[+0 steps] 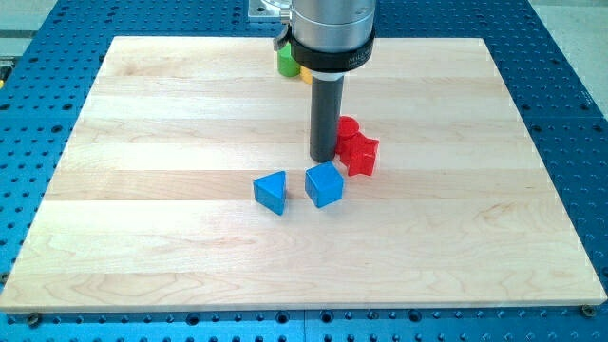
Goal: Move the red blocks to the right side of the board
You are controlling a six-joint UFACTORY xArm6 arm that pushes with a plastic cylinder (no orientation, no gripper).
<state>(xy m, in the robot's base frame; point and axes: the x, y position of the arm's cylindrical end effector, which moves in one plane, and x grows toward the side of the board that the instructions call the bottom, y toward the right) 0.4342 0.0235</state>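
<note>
Camera view showed no jaws, only the rod: my tip (323, 158) stood on the wooden worktop (171, 237) near centre, touching the two red blocks (355, 147) at its 3 o'clock. A blue cube (324, 184) and blue wedge (272, 192) lay at 6 to 7 o'clock; green (285, 61) and yellow (306, 75) blocks peeked out at 12 o'clock, behind the arm.

My tip (324, 158) rests on the board, rod upright (arm hanging from the view's top).

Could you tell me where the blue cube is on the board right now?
The blue cube sits near the board's middle, just below my tip, with the blue wedge to its left and the red blocks up to its right.
</note>
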